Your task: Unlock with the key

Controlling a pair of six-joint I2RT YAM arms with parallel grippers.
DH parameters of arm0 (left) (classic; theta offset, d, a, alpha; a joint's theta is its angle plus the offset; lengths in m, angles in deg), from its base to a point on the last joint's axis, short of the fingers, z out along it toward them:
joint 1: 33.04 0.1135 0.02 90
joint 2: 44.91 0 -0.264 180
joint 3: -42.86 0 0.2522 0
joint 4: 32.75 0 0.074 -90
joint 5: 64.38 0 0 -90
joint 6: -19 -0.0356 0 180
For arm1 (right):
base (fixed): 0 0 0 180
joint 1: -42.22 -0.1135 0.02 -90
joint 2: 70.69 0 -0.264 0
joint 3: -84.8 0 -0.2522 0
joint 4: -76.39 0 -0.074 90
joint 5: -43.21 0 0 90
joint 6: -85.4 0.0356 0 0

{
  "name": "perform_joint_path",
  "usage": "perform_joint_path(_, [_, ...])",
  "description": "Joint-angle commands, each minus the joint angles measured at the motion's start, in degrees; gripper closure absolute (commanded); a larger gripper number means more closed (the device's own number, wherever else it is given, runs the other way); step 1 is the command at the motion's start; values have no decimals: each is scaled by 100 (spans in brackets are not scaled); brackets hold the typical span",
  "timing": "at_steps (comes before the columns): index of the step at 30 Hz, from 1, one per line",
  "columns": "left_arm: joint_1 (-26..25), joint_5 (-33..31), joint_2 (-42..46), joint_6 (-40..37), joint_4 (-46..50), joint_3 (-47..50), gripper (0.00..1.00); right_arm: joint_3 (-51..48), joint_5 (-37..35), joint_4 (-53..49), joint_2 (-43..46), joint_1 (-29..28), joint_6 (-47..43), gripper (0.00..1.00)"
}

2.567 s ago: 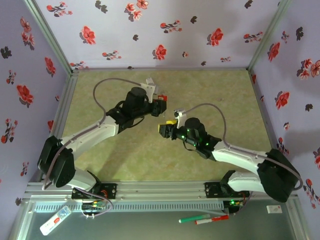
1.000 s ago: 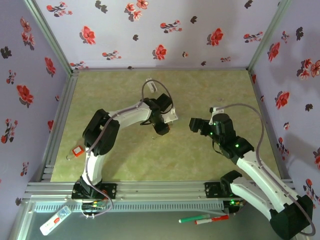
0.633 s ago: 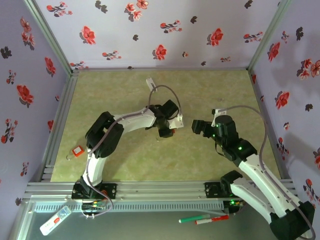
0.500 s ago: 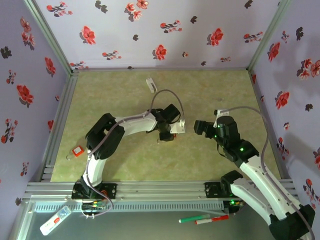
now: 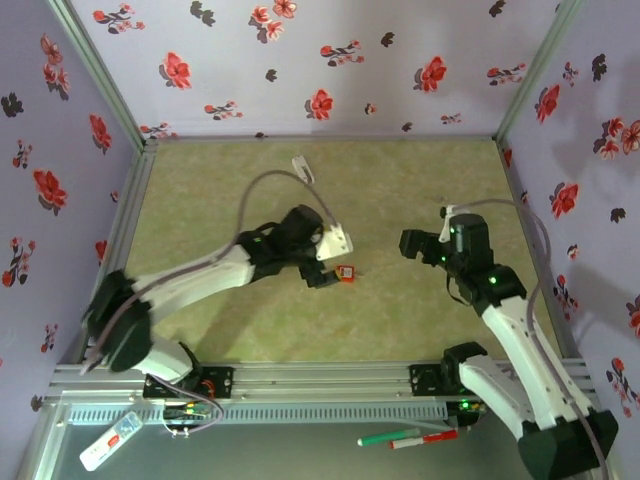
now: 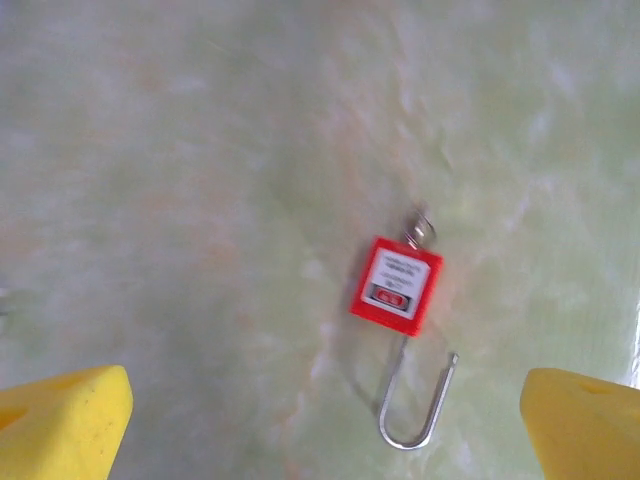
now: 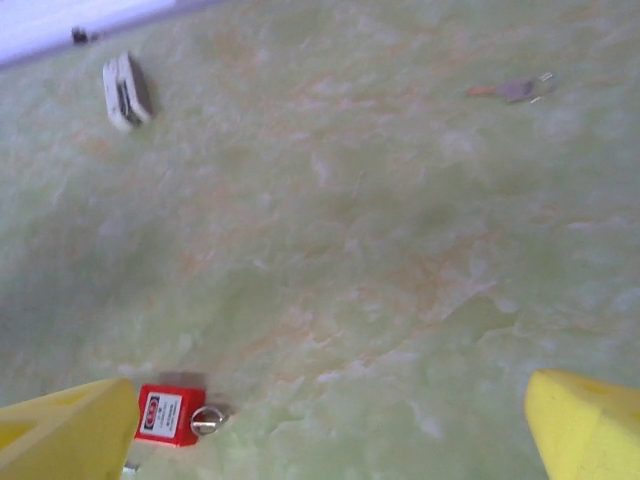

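A red padlock (image 5: 346, 272) lies flat on the green mat, just right of my left gripper (image 5: 320, 272). In the left wrist view the padlock (image 6: 395, 285) has its steel shackle (image 6: 415, 412) swung out, one leg free of the body, and a small key (image 6: 422, 224) sits at its other end. My left gripper (image 6: 325, 435) is open, its yellow fingertips (image 6: 62, 420) wide apart and nothing between them. My right gripper (image 5: 407, 244) hangs to the padlock's right, apart from it. It is open (image 7: 325, 435), with the padlock (image 7: 170, 413) low on the left.
A small white tag (image 5: 302, 167) lies on the mat toward the back; it is the white object (image 7: 127, 92) in the right wrist view. A loose key (image 7: 513, 90) lies on the mat in that view. Flowered walls enclose the mat.
The left arm has come down and let go of the padlock, which now lies free on the mat. The right gripper has moved to the right.
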Motion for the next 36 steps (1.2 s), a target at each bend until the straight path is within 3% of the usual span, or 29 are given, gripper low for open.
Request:
perform_joint_path(1, [476, -234, 1182, 2040, -641, 539, 0, 61, 1281, 443, -730, -90, -1007, 1])
perform_joint_path(2, [662, -245, 1577, 2630, -650, 731, 0, 81, 1355, 579, -980, -247, -1322, 1])
perform_joint_path(5, [965, -292, 2611, 3464, -399, 1098, 0, 246, 1236, 711, -1764, -994, -2513, 1])
perform_joint_path(9, [1032, -440, 3447, 3763, 304, 1175, 0, 511, 1404, 612, -2763, -1766, -4161, 1])
perform_joint_path(16, [1035, -796, 4028, 3975, 979, 1266, 0, 1597, 1445, -228, -4356, -1897, -5492, 4])
perform_joint_path(23, [1035, -916, 4088, 3897, 977, 1280, 0, 2124, 1363, -686, -5105, -2029, -5929, 6])
perform_joint_path(31, [1034, -1030, 4086, 3808, 965, 1263, 0, 2211, 1149, -515, -5494, -2283, -5681, 10])
perform_joint_path(36, [1039, -1119, 4083, 3834, 1042, 1246, 0, 2180, 549, -157, -5707, -2303, -5313, 24])
